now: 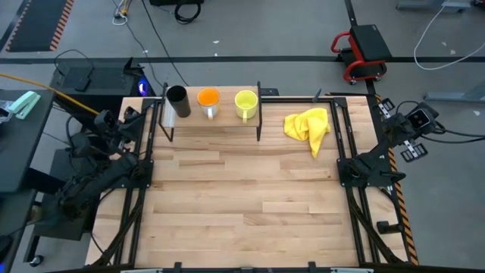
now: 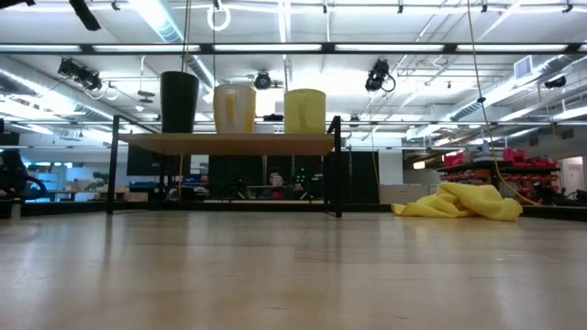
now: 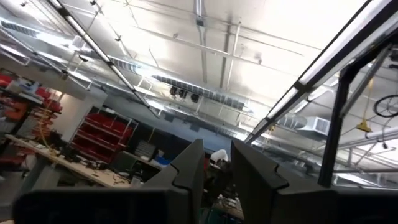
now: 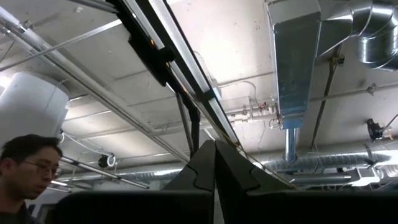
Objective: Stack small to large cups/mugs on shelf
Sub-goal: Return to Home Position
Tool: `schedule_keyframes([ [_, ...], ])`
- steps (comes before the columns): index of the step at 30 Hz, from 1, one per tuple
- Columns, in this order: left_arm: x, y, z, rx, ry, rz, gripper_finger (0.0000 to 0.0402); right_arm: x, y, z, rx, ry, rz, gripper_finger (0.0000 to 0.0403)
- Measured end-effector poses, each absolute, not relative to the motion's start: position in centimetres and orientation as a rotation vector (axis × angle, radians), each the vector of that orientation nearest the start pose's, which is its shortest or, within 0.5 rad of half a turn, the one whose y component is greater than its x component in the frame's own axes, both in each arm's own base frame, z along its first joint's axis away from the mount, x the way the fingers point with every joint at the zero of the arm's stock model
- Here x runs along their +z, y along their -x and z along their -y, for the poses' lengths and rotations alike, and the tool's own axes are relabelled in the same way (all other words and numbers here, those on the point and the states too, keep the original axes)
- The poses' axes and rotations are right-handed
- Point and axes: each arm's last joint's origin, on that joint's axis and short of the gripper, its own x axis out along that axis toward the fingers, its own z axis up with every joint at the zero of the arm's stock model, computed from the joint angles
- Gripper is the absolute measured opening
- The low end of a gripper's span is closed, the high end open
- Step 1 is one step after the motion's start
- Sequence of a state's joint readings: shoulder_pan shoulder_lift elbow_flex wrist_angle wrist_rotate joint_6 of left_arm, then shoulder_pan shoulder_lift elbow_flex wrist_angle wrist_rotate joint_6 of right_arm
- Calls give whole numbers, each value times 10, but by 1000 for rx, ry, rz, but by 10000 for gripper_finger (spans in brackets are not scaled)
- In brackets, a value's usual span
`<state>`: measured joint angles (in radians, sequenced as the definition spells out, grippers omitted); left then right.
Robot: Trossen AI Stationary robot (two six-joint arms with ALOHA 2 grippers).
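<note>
Up on the shelf [image 1: 227, 121], a low light-wood board on thin black metal posts at the far edge of the desk [image 1: 250, 205]: three vessels upright in a row, each apart from the next. At the left end, a tall matte black cylindrical cup [image 1: 176, 102]; in the middle, a glossy orange mug [image 1: 208, 99]; at the right end, a round yellow mug [image 1: 245, 104], near the corner post. From desk height, all three seen standing flat on the board, the black one tallest. To the right of the shelf and well apart from it, a crumpled yellow cloth [image 1: 308, 127], soft and folded over itself, lying on the pale planked wood. Beside the desk's left edge, the left arm [image 1: 98, 171], folded up clear of the shelf; left gripper [image 3: 217, 171] aimed toward the ceiling, dark angular fingers a narrow gap apart, nothing between them. At the right edge, the right arm [image 1: 371, 167], tucked in close; right gripper [image 4: 216, 165] likewise tipped toward the ceiling, fingers pressed together along a straight seam, holding nothing. Low in the right wrist view, a person's head [image 4: 28, 165] under silvery metal ducts.
</note>
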<state>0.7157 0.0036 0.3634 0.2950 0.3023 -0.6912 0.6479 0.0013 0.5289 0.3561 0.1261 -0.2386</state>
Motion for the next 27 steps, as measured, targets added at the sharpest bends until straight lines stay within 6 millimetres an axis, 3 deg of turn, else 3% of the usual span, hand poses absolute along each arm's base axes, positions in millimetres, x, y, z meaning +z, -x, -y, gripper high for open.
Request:
schedule_keyframes([
  [13, 261, -56, -21, -92, 409, 742, 91, 353, -1, 4, 391, -144, 863, 13],
  [21, 263, -60, -14, -173, 437, 679, 81, 352, -2, 3, 383, -144, 847, 13],
  [27, 256, -68, -13, -108, 512, 548, 85, 351, -3, 3, 382, -143, 834, 13],
])
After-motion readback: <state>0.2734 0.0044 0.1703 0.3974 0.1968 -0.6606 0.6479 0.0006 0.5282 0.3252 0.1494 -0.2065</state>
